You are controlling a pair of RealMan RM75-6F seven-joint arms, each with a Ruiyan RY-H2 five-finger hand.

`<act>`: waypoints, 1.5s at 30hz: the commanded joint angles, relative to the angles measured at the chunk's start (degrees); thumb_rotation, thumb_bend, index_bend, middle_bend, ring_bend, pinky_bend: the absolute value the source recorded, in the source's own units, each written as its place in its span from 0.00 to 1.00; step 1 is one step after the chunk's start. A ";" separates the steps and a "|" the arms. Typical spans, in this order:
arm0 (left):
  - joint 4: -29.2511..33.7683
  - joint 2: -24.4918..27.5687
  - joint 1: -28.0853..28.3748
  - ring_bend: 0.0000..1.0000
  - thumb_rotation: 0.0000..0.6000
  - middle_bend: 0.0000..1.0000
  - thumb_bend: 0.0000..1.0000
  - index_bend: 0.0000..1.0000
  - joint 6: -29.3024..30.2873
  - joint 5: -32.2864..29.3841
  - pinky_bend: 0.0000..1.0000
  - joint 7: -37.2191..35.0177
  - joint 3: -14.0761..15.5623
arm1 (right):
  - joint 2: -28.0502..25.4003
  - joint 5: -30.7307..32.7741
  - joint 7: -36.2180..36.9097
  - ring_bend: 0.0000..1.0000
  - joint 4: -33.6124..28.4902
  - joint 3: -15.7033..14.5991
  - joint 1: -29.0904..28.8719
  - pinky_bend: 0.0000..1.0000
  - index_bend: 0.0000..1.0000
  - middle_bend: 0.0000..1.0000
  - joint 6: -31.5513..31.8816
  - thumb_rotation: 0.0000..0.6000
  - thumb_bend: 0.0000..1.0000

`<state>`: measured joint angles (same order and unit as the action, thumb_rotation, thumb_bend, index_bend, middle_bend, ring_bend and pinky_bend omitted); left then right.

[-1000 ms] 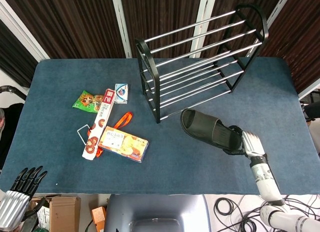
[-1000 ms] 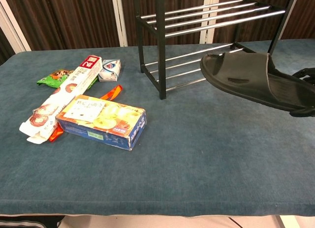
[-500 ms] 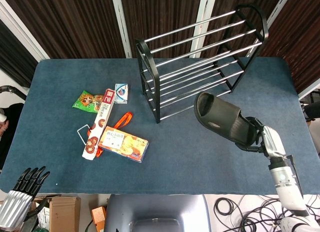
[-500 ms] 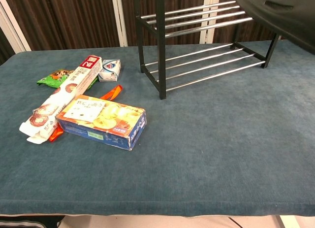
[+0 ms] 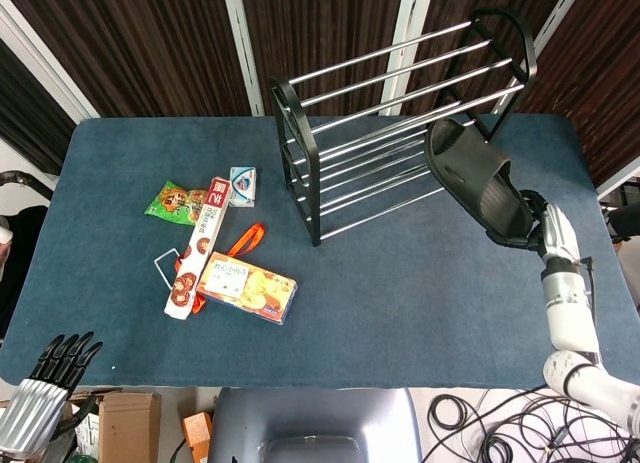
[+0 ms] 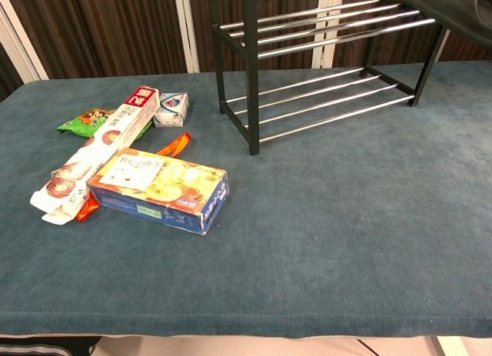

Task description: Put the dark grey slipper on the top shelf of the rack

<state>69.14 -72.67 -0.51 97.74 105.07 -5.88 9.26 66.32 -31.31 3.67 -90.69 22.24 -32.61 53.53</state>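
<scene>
The dark grey slipper (image 5: 475,178) hangs in the air at the rack's right front, toe toward the rack. My right hand (image 5: 535,221) grips its heel end. In the chest view only part of the slipper shows at the top right corner. The black rack (image 5: 400,113) with silver bars stands at the back of the blue table, its top shelf (image 5: 410,58) bare. My left hand (image 5: 45,373) is at the table's front left edge, fingers apart, holding nothing.
Left of the rack lie a biscuit box (image 5: 246,286), a long red-and-white carton (image 5: 198,246), a green snack packet (image 5: 174,202), a small white-blue box (image 5: 242,186) and an orange strap (image 5: 243,241).
My right hand has lifted the slipper from low over the table's right front up and back, so it is now beside the rack's right end. The left hand has barely moved.
</scene>
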 commanded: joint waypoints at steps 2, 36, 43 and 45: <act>0.61 0.13 0.40 0.00 1.00 0.00 0.34 0.00 -1.04 -0.02 0.02 0.44 0.14 | 0.08 15.13 -11.37 0.61 2.06 1.99 -9.53 0.70 0.89 0.67 -3.91 1.00 0.07; 0.16 0.42 -0.02 0.00 1.00 0.00 0.34 0.00 -5.80 -4.82 0.02 -3.50 0.03 | 10.66 36.78 -21.60 0.39 10.48 11.32 -26.32 0.51 0.38 0.40 2.40 1.00 0.07; -0.39 0.45 -0.43 0.00 1.00 0.00 0.34 0.00 -5.76 -5.16 0.02 -4.39 0.17 | 10.79 36.37 -20.46 0.28 9.89 12.59 -25.46 0.44 0.16 0.29 1.53 1.00 0.07; -0.53 0.46 -0.48 0.00 1.00 0.00 0.34 0.00 -5.76 -5.27 0.02 -4.72 0.14 | 10.65 36.42 -20.25 0.26 9.47 12.95 -25.24 0.43 0.12 0.27 1.13 1.00 0.07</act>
<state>68.65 -72.21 -0.98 91.98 99.83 -10.55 9.41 77.04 5.09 -16.72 -81.05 35.01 -57.96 54.82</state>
